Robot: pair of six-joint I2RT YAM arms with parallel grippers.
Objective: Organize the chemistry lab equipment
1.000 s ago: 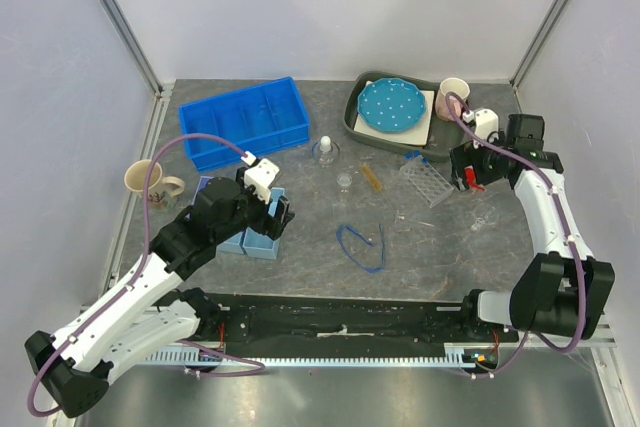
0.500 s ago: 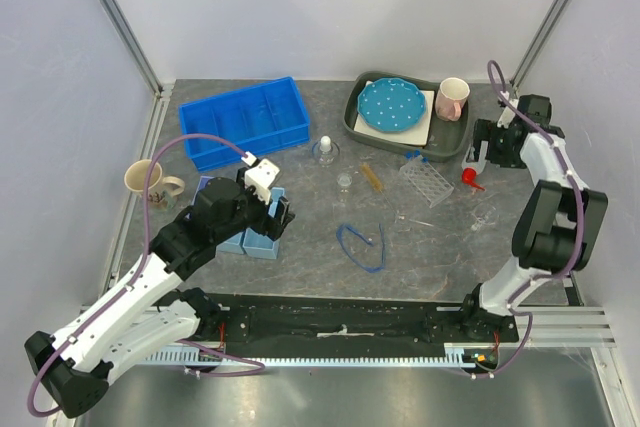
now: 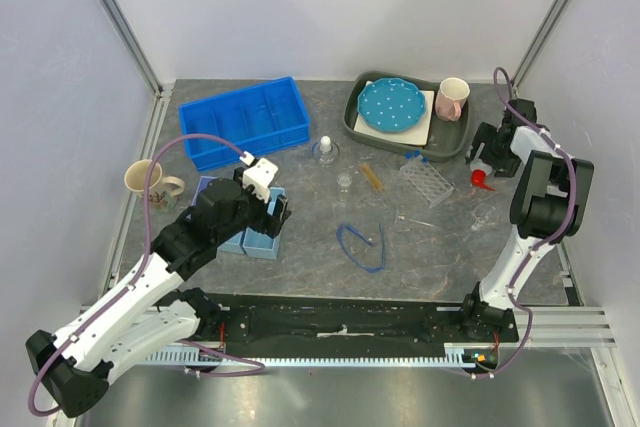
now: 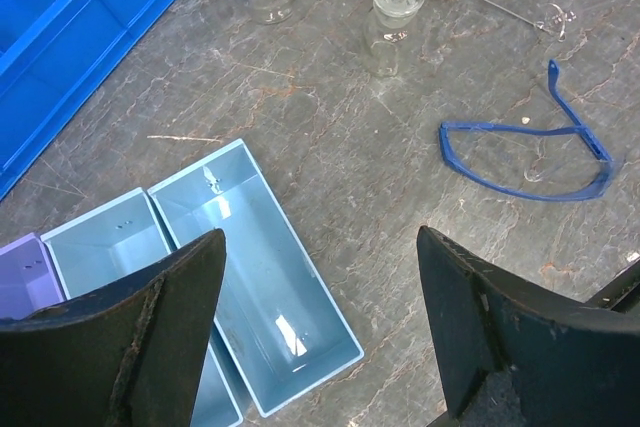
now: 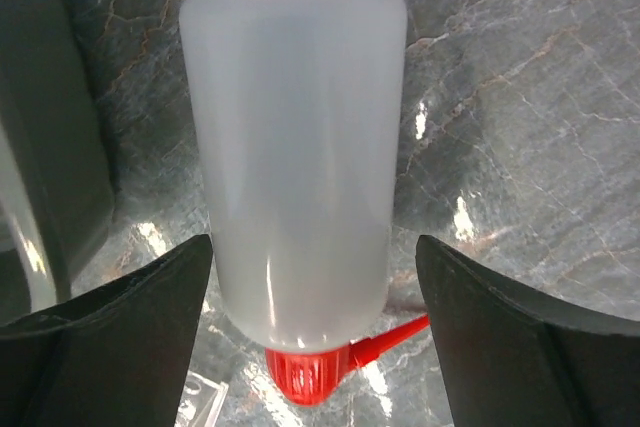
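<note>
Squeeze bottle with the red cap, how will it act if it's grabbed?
The bottle looks like soft translucent plastic, so it probably dents under the fingers. Its smooth round body, seemingly lying sideways, may roll or slip.

Enclosed work bay: dark stone-pattern table (image 3: 440,257) inside plain pale walls.
The table top is grey, veined and scuffed, filling the centre of the overhead frame. A blank back wall (image 3: 330,7) closes the top, a left wall (image 3: 60,77) and a right wall (image 3: 600,47) close the sides; all are off-white and unmarked. Two aluminium posts (image 3: 115,17) slant down from the upper corners to the table's far corners. A black strip (image 3: 340,317) runs along the table's near edge, with a slotted metal rail (image 3: 330,359) below it and a dull grey floor (image 3: 330,397) along the bottom. Lighting is even and diffuse; small glare patches (image 5: 460,222) show on the stone.
</note>
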